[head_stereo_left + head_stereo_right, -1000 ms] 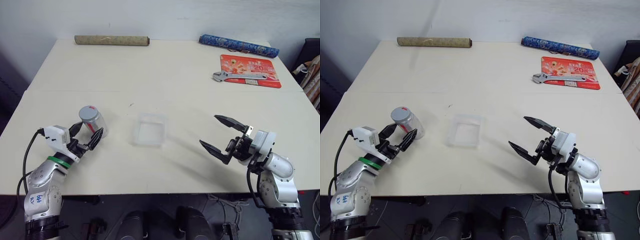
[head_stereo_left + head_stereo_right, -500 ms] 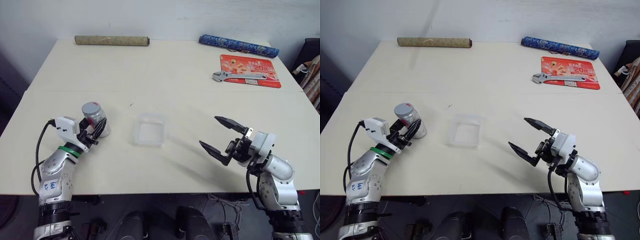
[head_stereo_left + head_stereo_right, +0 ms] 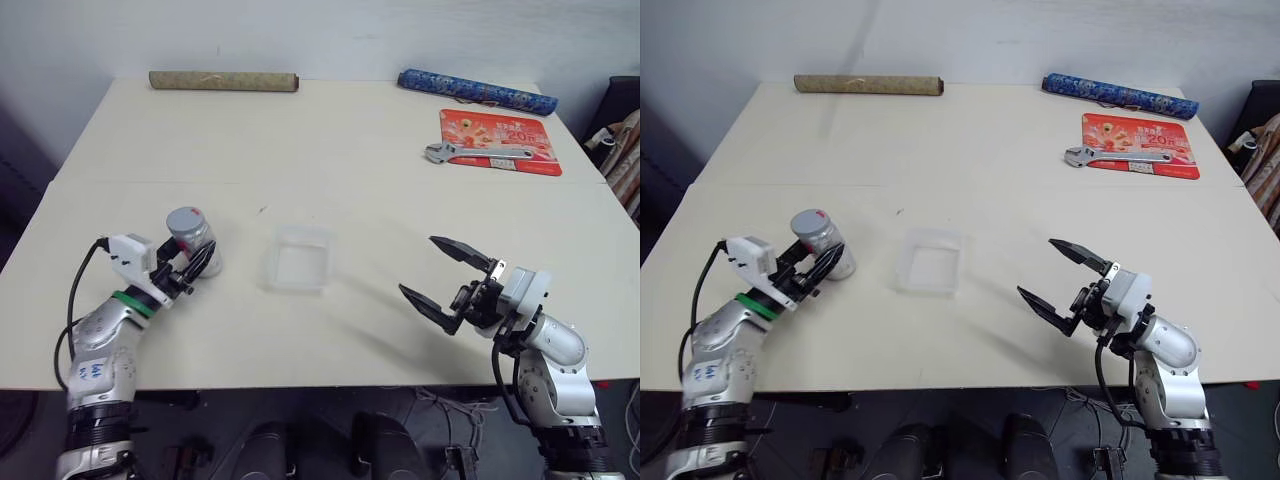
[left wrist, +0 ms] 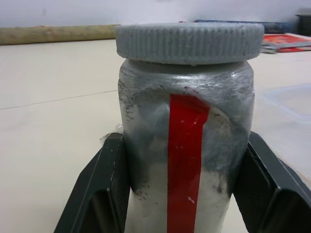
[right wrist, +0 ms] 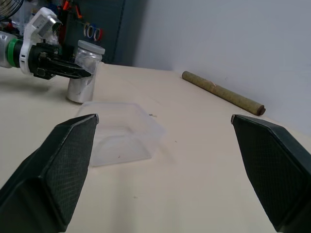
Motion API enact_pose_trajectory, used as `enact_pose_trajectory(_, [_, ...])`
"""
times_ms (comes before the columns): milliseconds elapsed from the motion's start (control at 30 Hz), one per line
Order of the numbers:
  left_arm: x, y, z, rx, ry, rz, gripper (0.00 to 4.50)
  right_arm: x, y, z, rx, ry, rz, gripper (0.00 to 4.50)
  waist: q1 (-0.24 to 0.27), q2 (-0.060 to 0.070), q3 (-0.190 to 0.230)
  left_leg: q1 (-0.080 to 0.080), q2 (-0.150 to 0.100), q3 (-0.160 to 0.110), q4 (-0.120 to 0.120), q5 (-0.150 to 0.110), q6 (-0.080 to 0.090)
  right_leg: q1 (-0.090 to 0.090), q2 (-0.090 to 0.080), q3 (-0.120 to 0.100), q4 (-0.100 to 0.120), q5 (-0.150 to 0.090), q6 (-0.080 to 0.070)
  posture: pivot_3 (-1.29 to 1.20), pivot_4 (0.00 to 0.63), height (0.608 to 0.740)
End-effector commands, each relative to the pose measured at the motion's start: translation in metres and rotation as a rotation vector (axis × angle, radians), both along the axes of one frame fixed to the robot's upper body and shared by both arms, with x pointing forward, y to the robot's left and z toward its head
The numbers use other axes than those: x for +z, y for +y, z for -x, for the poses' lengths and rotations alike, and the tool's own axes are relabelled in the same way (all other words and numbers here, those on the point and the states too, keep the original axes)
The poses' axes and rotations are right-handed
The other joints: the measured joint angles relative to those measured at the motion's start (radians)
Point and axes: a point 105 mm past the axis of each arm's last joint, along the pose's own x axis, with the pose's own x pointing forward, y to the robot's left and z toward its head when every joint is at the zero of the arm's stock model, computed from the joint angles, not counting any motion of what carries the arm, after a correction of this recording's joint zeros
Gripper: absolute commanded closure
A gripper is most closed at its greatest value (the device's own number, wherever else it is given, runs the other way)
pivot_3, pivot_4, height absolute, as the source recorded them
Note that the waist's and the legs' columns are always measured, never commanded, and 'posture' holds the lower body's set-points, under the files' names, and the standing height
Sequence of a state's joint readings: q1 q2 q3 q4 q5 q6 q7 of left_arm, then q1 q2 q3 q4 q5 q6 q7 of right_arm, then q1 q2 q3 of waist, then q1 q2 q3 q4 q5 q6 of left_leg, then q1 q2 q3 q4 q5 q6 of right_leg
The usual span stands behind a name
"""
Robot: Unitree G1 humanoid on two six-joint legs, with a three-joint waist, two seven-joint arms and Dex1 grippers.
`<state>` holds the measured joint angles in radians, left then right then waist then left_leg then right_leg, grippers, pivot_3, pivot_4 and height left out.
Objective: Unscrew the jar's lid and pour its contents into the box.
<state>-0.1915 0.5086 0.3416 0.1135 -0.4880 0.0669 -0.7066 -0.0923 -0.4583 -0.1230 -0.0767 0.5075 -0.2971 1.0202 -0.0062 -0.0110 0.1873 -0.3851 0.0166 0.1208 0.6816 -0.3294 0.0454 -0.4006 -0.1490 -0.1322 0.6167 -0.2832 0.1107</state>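
In the left eye view, the jar (image 3: 190,240) stands upright at the left middle of the pale surface (image 3: 330,150), its silver-grey lid (image 3: 184,219) still screwed on, and the left claw (image 3: 196,263) is clamped on its lower body. The clear box (image 3: 299,258) sits just left of the frame's centre, apart from the jar and to its right. At the lower right, the right claw (image 3: 444,276) hangs with its two black fingers spread wide, holding nothing. Along the top edge lie a brown roll (image 3: 224,81) and a blue patterned roll (image 3: 477,90); at the upper right a wrench (image 3: 478,153) rests on a red mat (image 3: 500,141). The left wrist view brings the jar up close: a clear cylinder, smudged grey inside, with a vertical red stripe on a whitish label, under a ribbed grey cap as wide as the body. A black finger (image 4: 104,189) presses against each side of it, and what is inside cannot be made out. In the right wrist view, the jar stands at the upper left, gripped by the left claw, with the translucent, round-cornered box just in front of it at centre left, framed by the two parted black fingers (image 5: 63,165) of the right claw.
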Motion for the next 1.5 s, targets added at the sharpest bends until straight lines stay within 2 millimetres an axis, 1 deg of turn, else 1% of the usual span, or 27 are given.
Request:
enact_pose_trajectory(33, [0.050,-0.010,0.022,-0.198,-0.130,-0.058,2.13,0.022,0.007,0.002,0.053,0.036,-0.023,0.00,0.001,0.001,0.000,0.000,0.000,0.000,0.000,0.000,0.000,0.000,0.000,0.000,0.000,0.000,0.000,0.00,0.150,0.740])
enact_pose_trajectory(100, [0.056,-0.022,0.032,-0.319,-0.115,-0.138,2.13,0.037,0.013,0.001,0.086,0.066,-0.044,0.00,0.001,0.001,0.001,-0.001,0.000,-0.001,0.000,0.000,0.000,0.000,-0.001,0.002,-0.001,0.000,0.000,0.00,0.150,0.740])
enact_pose_trajectory(167, [0.065,-0.040,0.038,-0.430,-0.121,-0.201,2.13,0.056,0.029,0.003,0.172,0.099,-0.039,0.00,0.001,0.005,0.003,0.000,0.000,-0.002,0.000,0.000,-0.001,0.000,-0.002,0.007,-0.005,0.000,0.000,0.00,0.150,0.740])
enact_pose_trajectory(200, [0.070,-0.053,0.041,-0.495,-0.126,-0.231,2.13,0.066,0.040,0.003,0.214,0.136,-0.035,0.00,0.002,0.006,0.003,0.000,0.000,-0.002,0.000,-0.001,-0.002,0.000,-0.002,0.008,-0.006,0.000,0.000,0.00,0.150,0.740])
enact_pose_trajectory(267, [0.075,-0.075,0.043,-0.585,-0.135,-0.265,2.13,0.086,0.059,0.007,0.304,0.168,-0.068,0.00,0.005,0.007,0.004,0.000,0.000,-0.003,0.000,-0.001,-0.003,0.000,-0.002,0.008,-0.006,0.000,0.000,0.00,0.150,0.740])
enact_pose_trajectory(333, [0.078,-0.090,0.042,-0.637,-0.145,-0.278,2.13,0.103,0.075,0.012,0.388,0.183,-0.089,0.00,0.004,0.007,0.004,-0.002,0.000,-0.004,0.000,0.000,-0.003,0.000,-0.002,0.007,-0.005,0.000,-0.001,0.00,0.150,0.740])
enact_pose_trajectory(367, [0.080,-0.099,0.041,-0.658,-0.155,-0.274,2.13,0.110,0.084,0.014,0.414,0.187,-0.070,0.00,0.004,0.007,0.004,-0.002,0.000,-0.005,0.000,0.000,-0.003,-0.001,-0.001,0.006,-0.005,0.000,-0.001,0.00,0.150,0.740])
enact_pose_trajectory(433, [0.085,-0.118,0.040,-0.717,-0.179,-0.243,2.13,0.122,0.100,0.012,0.438,0.185,-0.049,0.00,0.004,0.007,0.004,-0.003,0.000,-0.004,0.000,0.000,-0.002,-0.001,0.000,0.005,-0.002,-0.001,-0.001,0.00,0.150,0.740])
enact_pose_trajectory(467, [0.087,-0.123,0.040,-0.732,-0.187,-0.232,2.13,0.125,0.105,0.011,0.439,0.187,-0.046,0.00,0.004,0.007,0.004,-0.004,0.000,-0.004,0.000,0.001,-0.002,-0.001,0.000,0.004,-0.001,-0.001,-0.001,0.00,0.150,0.740])
enact_pose_trajectory(600, [0.086,-0.144,0.040,-0.788,-0.195,-0.172,2.13,0.131,0.128,0.010,0.463,0.194,-0.009,0.00,0.002,0.007,0.004,-0.004,-0.002,-0.002,0.000,0.001,0.000,-0.003,0.004,-0.001,0.000,-0.001,-0.001,0.00,0.150,0.740])
enact_pose_trajectory(667, [0.083,-0.150,0.040,-0.804,-0.194,-0.160,2.13,0.131,0.132,0.010,0.463,0.195,-0.002,0.00,0.003,0.007,0.004,-0.005,-0.002,-0.001,0.000,0.001,0.001,-0.004,0.005,-0.002,0.000,0.000,-0.001,0.00,0.150,0.740])
enact_pose_trajectory(800, [0.081,-0.157,0.041,-0.820,-0.199,-0.148,2.13,0.128,0.132,0.009,0.446,0.193,0.036,0.00,0.005,0.007,0.004,-0.006,-0.003,-0.001,0.001,0.002,0.003,-0.004,0.005,-0.002,0.000,0.000,-0.001,0.00,0.150,0.740])
enact_pose_trajectory(1000, [0.079,-0.161,0.040,-0.828,-0.200,-0.146,2.13,0.122,0.133,0.007,0.432,0.206,0.077,0.00,0.003,0.007,0.004,-0.006,-0.003,-0.001,0.001,0.003,0.003,-0.004,0.005,-0.001,0.000,0.000,0.000,0.00,0.150,0.740])
enact_pose_trajectory(1233, [0.078,-0.165,0.039,-0.830,-0.205,-0.142,2.13,0.119,0.133,0.005,0.427,0.193,0.108,0.00,0.003,0.007,0.004,-0.006,-0.003,-0.001,0.001,0.003,0.003,-0.004,0.005,-0.001,0.000,0.000,0.000,0.00,0.150,0.740])
enact_pose_trajectory(1333, [0.078,-0.166,0.039,-0.826,-0.207,-0.135,2.13,0.118,0.132,0.006,0.434,0.183,0.107,0.60,0.003,0.007,0.004,-0.006,-0.003,-0.001,0.001,0.003,0.003,-0.004,0.005,-0.001,0.000,0.000,0.000,0.00,0.150,0.740])
enact_pose_trajectory(1433, [0.077,-0.168,0.040,-0.827,-0.208,-0.130,2.13,0.117,0.131,0.006,0.442,0.179,0.104,1.72,0.003,0.007,0.004,-0.006,-0.003,-0.001,0.001,0.003,0.003,-0.004,0.005,-0.001,0.000,0.000,0.000,0.00,0.150,0.740])
enact_pose_trajectory(1467, [0.077,-0.168,0.040,-0.828,-0.209,-0.129,2.13,0.117,0.131,0.006,0.441,0.177,0.103,1.96,0.003,0.007,0.004,-0.006,-0.003,-0.001,0.001,0.003,0.003,-0.004,0.005,-0.001,0.000,0.000,0.000,0.00,0.150,0.740])
enact_pose_trajectory(1500, [0.077,-0.169,0.040,-0.838,-0.212,-0.137,2.13,0.117,0.130,0.007,0.453,0.176,0.107,1.97,0.003,0.007,0.004,-0.006,-0.003,-0.001,0.001,0.003,0.003,-0.004,0.005,-0.001,0.000,0.000,0.000,0.00,0.150,0.740])
